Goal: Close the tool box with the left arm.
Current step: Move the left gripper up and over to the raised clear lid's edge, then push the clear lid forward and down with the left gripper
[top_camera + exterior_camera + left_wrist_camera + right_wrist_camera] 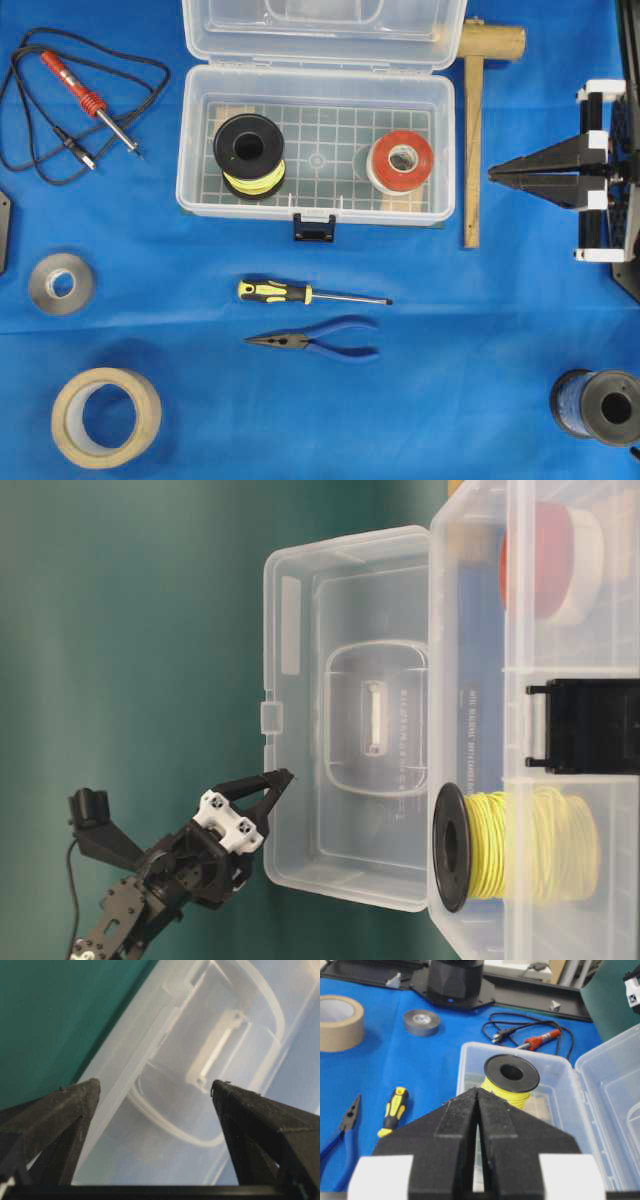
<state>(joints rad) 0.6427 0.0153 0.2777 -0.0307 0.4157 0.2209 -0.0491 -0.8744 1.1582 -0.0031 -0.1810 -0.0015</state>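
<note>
- Nearest the overhead camera, at 7 o'clock, a wide ring of tan packing tape (106,417) lies flat on the blue-covered table (470,330).
- Just above it, a small grey tape roll (61,284) lies flat.
- At 10 o'clock, a red-handled soldering iron (90,102) lies inside the loop of its black cord.
- Below the middle, a yellow-and-black screwdriver (310,294) lies above a pair of blue-handled needle-nose pliers (315,342), apart from each other.
- At 12 o'clock, the large clear plastic tool box (195,150) stands open, lid (320,30) tipped back and the black latch (313,228) at its front edge.
- Inside, a black spool of yellow wire (249,152) stands at the left, a red-and-white tape roll (399,160) at the right.
- Behind the lid, the black wedge-fingered left claw (155,1091) is spread wide and holds nothing; its fingertips (280,777) are close to the lid's outer face, contact unclear.
- Beside the box's right wall, a wooden mallet (475,120) lies along it.
- At 3 o'clock, the right claw (495,173) is pressed together, empty, pointing at the mallet.
- At 5 o'clock, a black spool of blue wire (598,405) stands.
</note>
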